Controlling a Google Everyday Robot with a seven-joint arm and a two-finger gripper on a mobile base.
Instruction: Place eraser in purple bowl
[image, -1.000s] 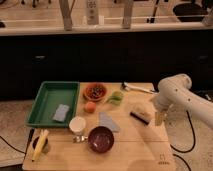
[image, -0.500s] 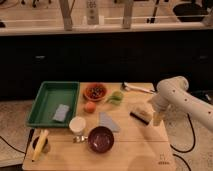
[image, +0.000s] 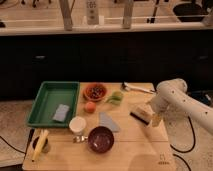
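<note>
Camera view: gripper (image: 153, 116), jaws spread, at three o'clock of eraser (image: 140, 114); centre over it before closing, purple bowl (image: 100, 139) at eight o'clock.

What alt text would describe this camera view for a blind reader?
A white robot arm holds its gripper, jaws open, close beside the eraser on a wooden table, at the picture's right. The purple bowl sits mid-table, nearer the front edge.

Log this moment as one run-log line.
phase: reaching | end effector: open, at right end of eraser | eraser: on table, not lifted | purple bowl: empty, near front edge
</note>
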